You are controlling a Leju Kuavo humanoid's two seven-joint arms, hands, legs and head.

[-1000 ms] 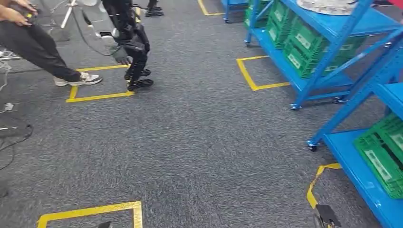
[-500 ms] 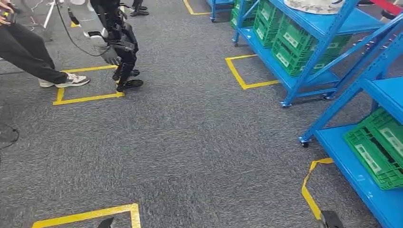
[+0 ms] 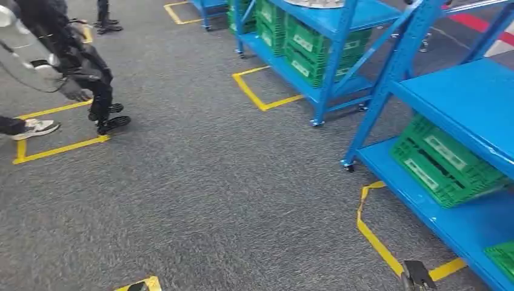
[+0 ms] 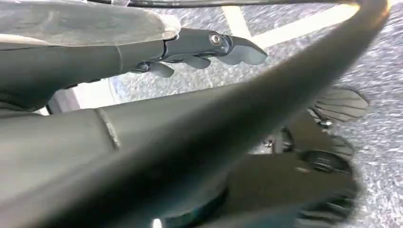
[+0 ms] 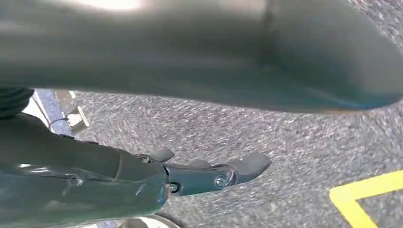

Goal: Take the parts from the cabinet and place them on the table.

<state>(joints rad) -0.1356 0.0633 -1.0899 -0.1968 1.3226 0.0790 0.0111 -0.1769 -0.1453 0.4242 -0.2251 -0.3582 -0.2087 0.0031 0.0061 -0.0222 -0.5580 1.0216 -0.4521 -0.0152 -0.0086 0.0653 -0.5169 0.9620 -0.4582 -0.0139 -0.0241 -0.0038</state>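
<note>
Grey carpet (image 3: 206,182) spreads under me, marked with yellow tape squares (image 3: 265,91). To my right stand two blue steel racks: the nearer one (image 3: 448,109) holds a green crate (image 3: 445,160) on its bottom shelf, with the corner of a second green crate (image 3: 502,257) at the frame's edge; the farther rack (image 3: 330,24) carries a row of green crates (image 3: 303,45) low down, and a pale round thing on its upper shelf that I cannot make out. The parts I am to fetch I cannot tell apart from here. Off to my left another dark humanoid robot (image 3: 79,66) stands on a taped square, and beside it a person's white shoe (image 3: 36,128). My left hand (image 4: 209,50) hangs over the carpet, fingers loosely extended and holding nothing. My right hand (image 5: 214,173) hangs likewise, released, fingers stretched out over the grey pile.
</note>
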